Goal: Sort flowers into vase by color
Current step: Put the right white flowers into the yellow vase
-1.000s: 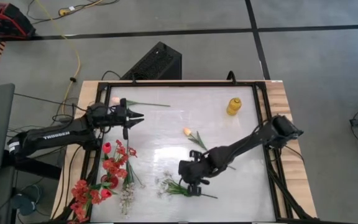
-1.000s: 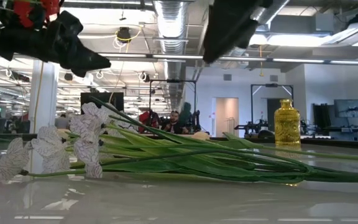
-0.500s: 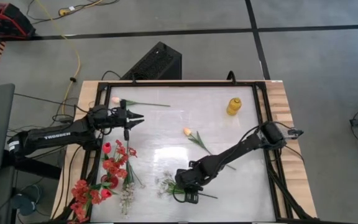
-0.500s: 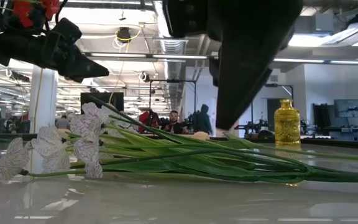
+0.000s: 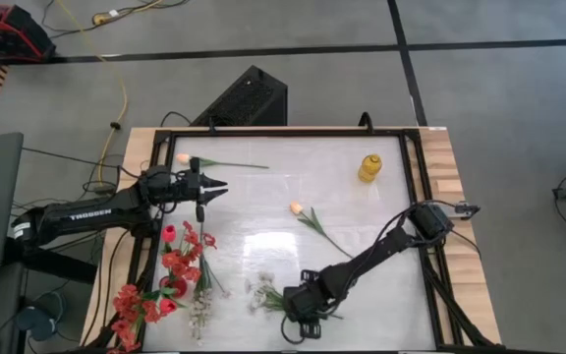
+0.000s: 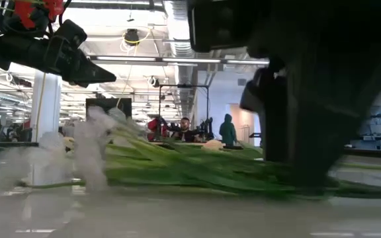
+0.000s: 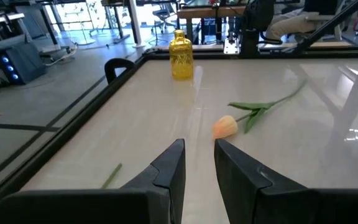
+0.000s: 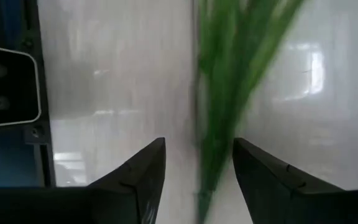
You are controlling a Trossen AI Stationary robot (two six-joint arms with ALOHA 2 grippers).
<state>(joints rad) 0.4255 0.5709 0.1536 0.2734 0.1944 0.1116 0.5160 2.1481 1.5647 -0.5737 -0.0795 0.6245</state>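
Observation:
A spray of tiny white blossoms [image 5: 261, 292] lies on the white table near its near edge, with its green stems [image 8: 219, 118] running toward the right. My right gripper [image 5: 301, 320] is low over those stems and open. In the right wrist view [image 8: 199, 144] its fingers stand on either side of the stems; I cannot tell whether they touch. It also fills the right of the low view [image 6: 296, 178]. My left gripper [image 5: 219, 185] hovers at the far left, slightly open and empty [image 7: 199, 146]. The yellow vase [image 5: 369, 167] stands at the far right.
A peach tulip [image 5: 296, 208] lies mid-table, another [image 5: 182, 158] at the far left. Red blossom clusters and a red tulip [image 5: 177, 258] lie along the left edge, with more white blossoms [image 5: 199, 315] beside them. A black frame [image 5: 416, 177] rims the table. People show in the room behind.
My right gripper has gone toward the table's near edge and down, from mid-table to the green stems of the white spray. It now stands low over them and fills much of the low view.

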